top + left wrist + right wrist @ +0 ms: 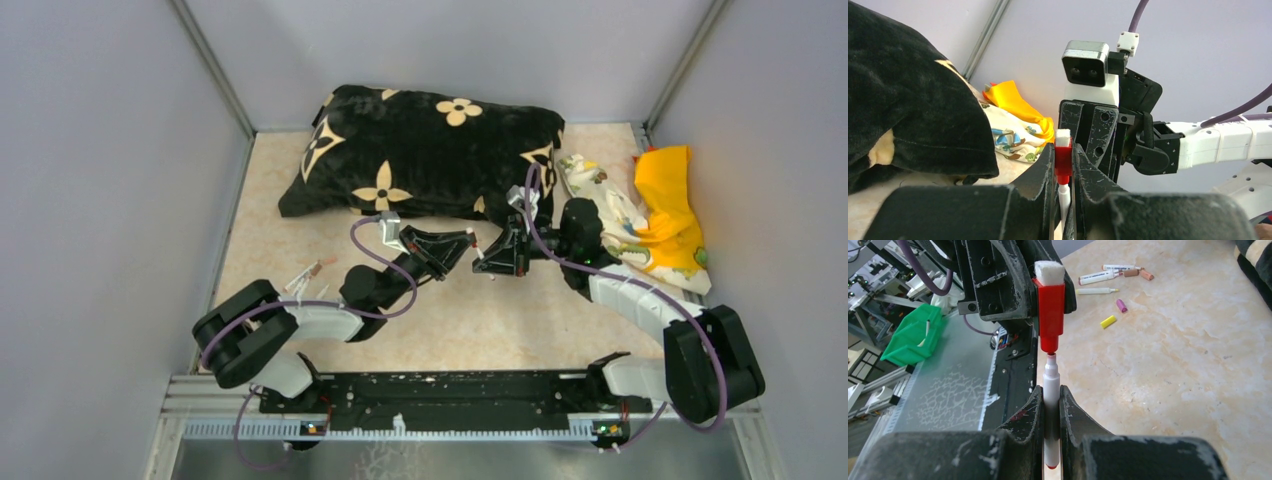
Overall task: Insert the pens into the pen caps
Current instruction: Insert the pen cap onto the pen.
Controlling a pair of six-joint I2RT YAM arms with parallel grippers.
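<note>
Pen [1050, 390], white-barrelled with a red lower end, stands upright above the bench [1173, 365], pinched in the closed right gripper [1051, 396]. Its narrow tip meets the mouth of a red pen cap [1050, 315] with a white end piece. The left gripper [1063, 152] clamps that cap directly above the pen; whether the tip has entered the cap cannot be told.

Farther off on the bench lie two white pens [1105, 275] side by side, with dark printing on their barrels too small to read. Just beside them is a yellow-tipped pen [1097, 290]. A pink cap [1121, 305] and a yellow cap [1108, 321] lie loose nearby.

At the back rests a black cushion [430, 150] patterned with beige four-petal flowers. A cartoon-printed cloth [610, 215] and a yellow cloth [670, 200] lie to its right.
</note>
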